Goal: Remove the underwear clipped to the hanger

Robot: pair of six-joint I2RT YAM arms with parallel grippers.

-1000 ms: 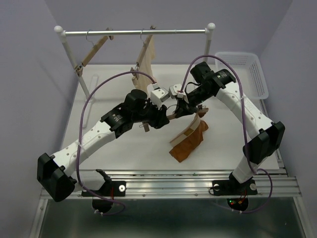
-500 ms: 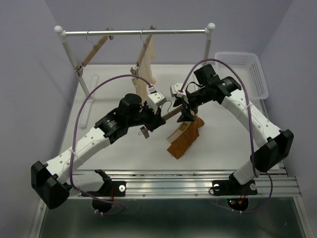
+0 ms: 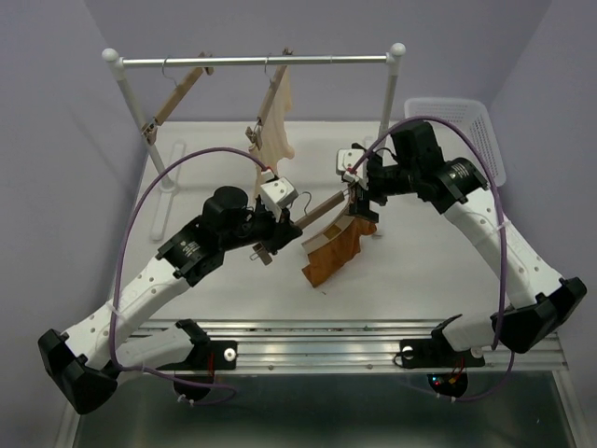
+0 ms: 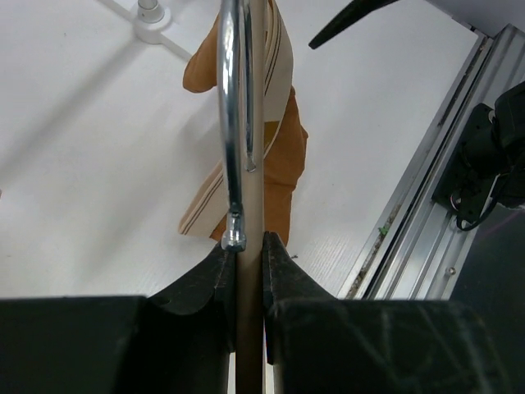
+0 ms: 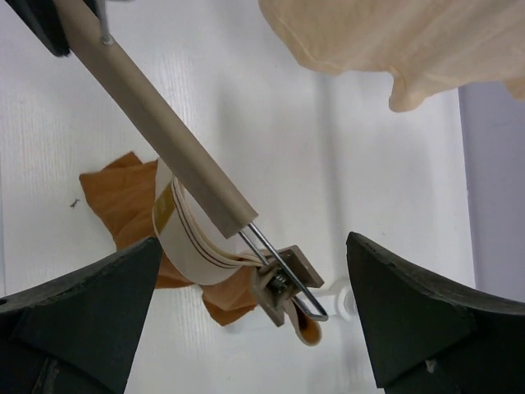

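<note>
White table (image 3: 233,289) carries the work between the arms; left gripper (image 4: 246,250) is clenched on the hanger (image 4: 256,98) bar; right gripper (image 5: 253,240) is spread wide, straddling the clip (image 5: 279,287) without contact. Underwear (image 3: 331,254) hangs from that clip, its lower part clear of the table. Recommended: hold the bar level; pinch the clip levers squarely; avoid trapping cloth. In the top view the bar's long axis runs diagonally, clip end pointing far-right.

The pale wooden bar hanger (image 5: 156,123) is looking smooth, its metal clip (image 5: 283,279) glossy, the rust-brown cloth underwear (image 5: 116,203) matt.
</note>
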